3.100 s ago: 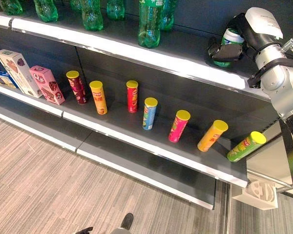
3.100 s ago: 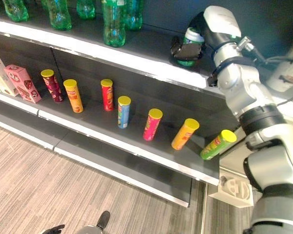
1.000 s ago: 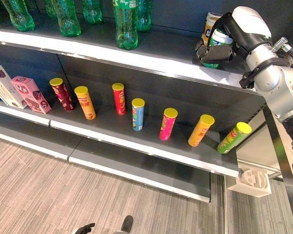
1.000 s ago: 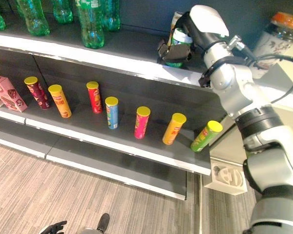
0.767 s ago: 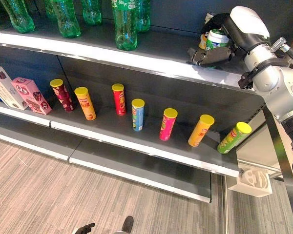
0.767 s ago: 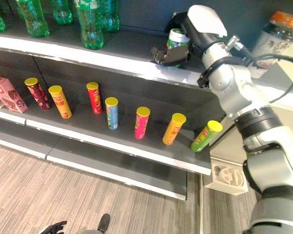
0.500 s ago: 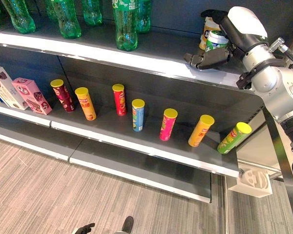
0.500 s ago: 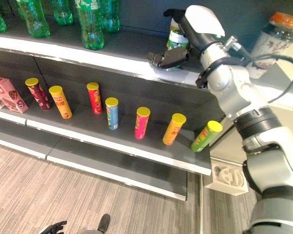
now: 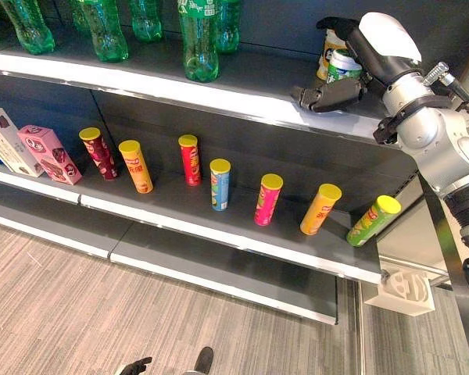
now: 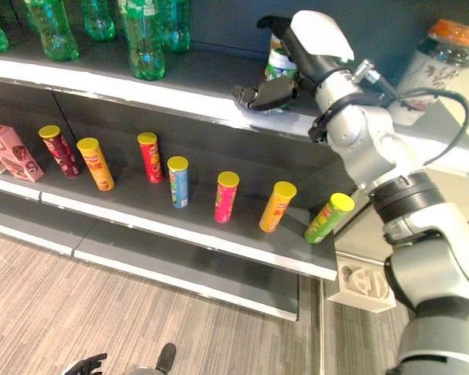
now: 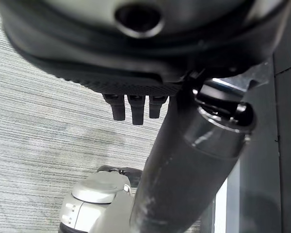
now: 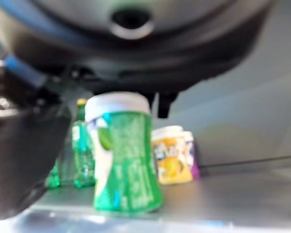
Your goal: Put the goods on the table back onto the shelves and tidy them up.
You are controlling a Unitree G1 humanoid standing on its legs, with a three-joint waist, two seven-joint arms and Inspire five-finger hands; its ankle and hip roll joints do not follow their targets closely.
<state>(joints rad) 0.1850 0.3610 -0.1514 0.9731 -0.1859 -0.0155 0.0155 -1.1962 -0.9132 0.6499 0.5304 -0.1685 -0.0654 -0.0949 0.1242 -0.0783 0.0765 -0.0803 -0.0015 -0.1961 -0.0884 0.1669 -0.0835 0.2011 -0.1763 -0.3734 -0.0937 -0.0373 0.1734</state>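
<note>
1. On the top shelf [image 9: 242,98], toward its right end, I see the green tub [image 12: 123,155] standing upright on its base, set down and free of my right hand [image 9: 332,92].
2. That right hand hangs just in front of the tub with its fingers stretched out nearly straight and the thumb lifted apart. It is spread wide and grips nothing.
3. My left hand [image 11: 132,104] shows in its wrist view hanging down over the floor, fingers relaxed and holding nothing.
4. The tub reads to me as light, rigid plastic. I judge it stiff enough to take a firm squeeze and not fragile, though its glossy wrap could be slippery.
5. If I must shift it, I would take it round the narrower waist just under the lid, where the body pinches in, thumb on one side and fingers on the other. The lid looks like a snap cap, so I would not lift by it.
6. In looks, it has a white domed lid and a green printed body that flares toward the bottom.
7. Just behind it stand a yellow tub [image 12: 169,158] and another beside it with a purple label. Green bottles [image 9: 199,39] line the same shelf well to the left.
</note>
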